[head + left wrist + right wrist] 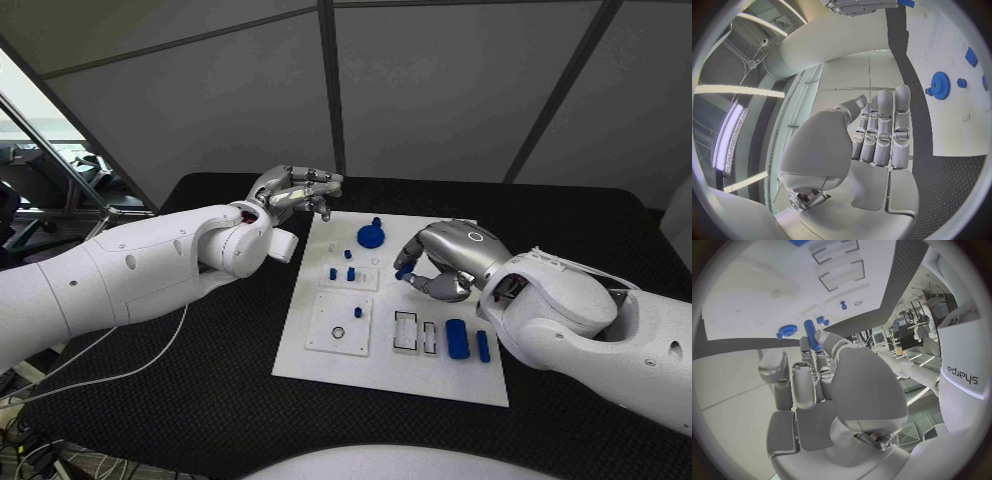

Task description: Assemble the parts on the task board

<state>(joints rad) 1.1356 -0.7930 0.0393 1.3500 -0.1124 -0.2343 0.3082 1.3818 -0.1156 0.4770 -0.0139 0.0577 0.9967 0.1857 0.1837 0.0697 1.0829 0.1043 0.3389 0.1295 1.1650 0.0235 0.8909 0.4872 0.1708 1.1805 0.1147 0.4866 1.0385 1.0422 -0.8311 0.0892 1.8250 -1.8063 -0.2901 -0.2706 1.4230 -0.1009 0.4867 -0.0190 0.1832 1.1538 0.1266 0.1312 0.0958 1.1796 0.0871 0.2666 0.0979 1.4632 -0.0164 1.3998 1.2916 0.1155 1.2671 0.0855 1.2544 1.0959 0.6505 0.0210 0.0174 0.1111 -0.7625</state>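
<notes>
Right hand [444, 262]: held a blue peg [811, 335] in its fingertips, above the task board [389, 375] centre. Left hand [296, 190]: empty, fingers extended, off the board's far-left corner. Risk: the pinched peg might slip or tilt before seating.

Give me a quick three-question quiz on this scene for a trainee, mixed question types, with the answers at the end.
1. True or false: the left robot hand holds a blue part.
2. Fill in: the right robot hand pinches a part coloured ___.
3. The blue gear is: A) on the task board; B) in the left robot hand; C) in the right robot hand.

Key: 1 false, its fingers are straight and hold nothing; 2 blue; 3 A.
</notes>
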